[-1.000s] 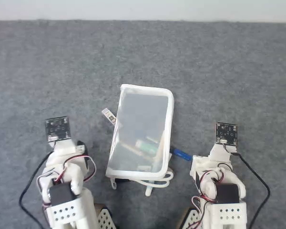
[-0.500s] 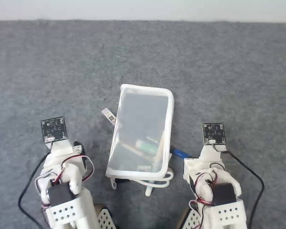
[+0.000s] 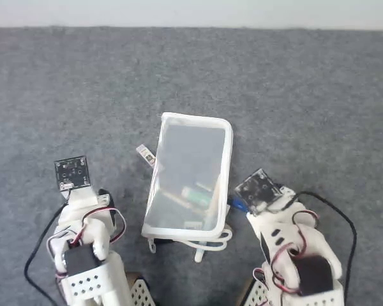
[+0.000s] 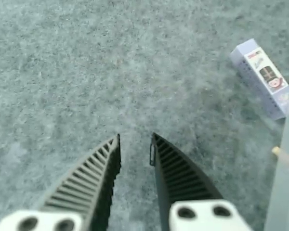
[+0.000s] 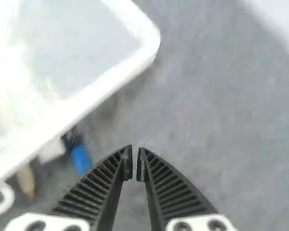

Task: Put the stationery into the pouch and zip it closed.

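A grey, felt-like mat (image 3: pixel 306 95) covers the whole table, and a pale wall strip (image 3: pixel 191 13) runs along the far edge. The translucent pouch (image 3: pixel 191 159), edged in white, lies flat in the middle of the mat, between the two arms. Several stationery pieces sit at its near end, among them a green item (image 3: pixel 196 196). A white cord (image 3: pixel 207 244) loops out from that end. A blue pen (image 3: pixel 242 205) pokes out at the pouch's right edge, close to the right arm. A small box (image 4: pixel 262 77) lies just beside the left edge.

The left gripper (image 4: pixel 135 139) hangs over bare mat, fingers a little apart and empty. The right gripper (image 5: pixel 135 153) is all but closed, holding nothing, near the pen.
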Controlling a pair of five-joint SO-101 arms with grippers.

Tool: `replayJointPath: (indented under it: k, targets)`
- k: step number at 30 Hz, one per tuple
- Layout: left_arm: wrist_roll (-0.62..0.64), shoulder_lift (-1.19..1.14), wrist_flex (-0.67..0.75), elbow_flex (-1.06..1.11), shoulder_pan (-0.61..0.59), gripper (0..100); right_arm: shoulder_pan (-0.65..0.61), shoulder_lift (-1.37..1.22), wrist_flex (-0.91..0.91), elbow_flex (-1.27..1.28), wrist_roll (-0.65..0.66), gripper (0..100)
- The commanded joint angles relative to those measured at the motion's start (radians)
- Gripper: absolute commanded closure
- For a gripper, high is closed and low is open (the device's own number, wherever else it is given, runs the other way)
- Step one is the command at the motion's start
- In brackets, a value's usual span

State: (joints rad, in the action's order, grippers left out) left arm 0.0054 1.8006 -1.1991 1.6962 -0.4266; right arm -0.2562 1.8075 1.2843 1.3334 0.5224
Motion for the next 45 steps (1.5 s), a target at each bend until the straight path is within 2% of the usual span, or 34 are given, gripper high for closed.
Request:
replayJointPath:
  k: [1,9,17,23,26,38,45]
  targets:
    - [0.006,0.021,0.006,-0.064,-0.003,90,-0.005,0.001,-0.036,-0.167,-0.02,96.9]
    - [0.006,0.021,0.006,-0.064,-0.002,90,-0.024,-0.056,-0.021,-0.287,0.023,96.5]
    - [0.006,0.021,0.006,-0.056,-0.005,90,-0.211,-0.381,0.084,-0.442,0.015,87.8]
    - [0.006,0.021,0.006,-0.054,-0.005,90,-0.384,-0.51,0.12,-0.542,-0.186,72.7]
    - [0.006,0.021,0.006,-0.054,-0.005,90,-0.46,-0.53,0.12,-0.551,-0.232,66.6]
    - [0.006,0.021,0.006,-0.053,-0.006,90,-0.708,-0.722,0.12,-0.5,-0.204,66.4]
    - [0.006,0.021,0.006,-0.053,-0.006,90,-0.757,-0.835,0.12,-0.496,-0.176,66.4]
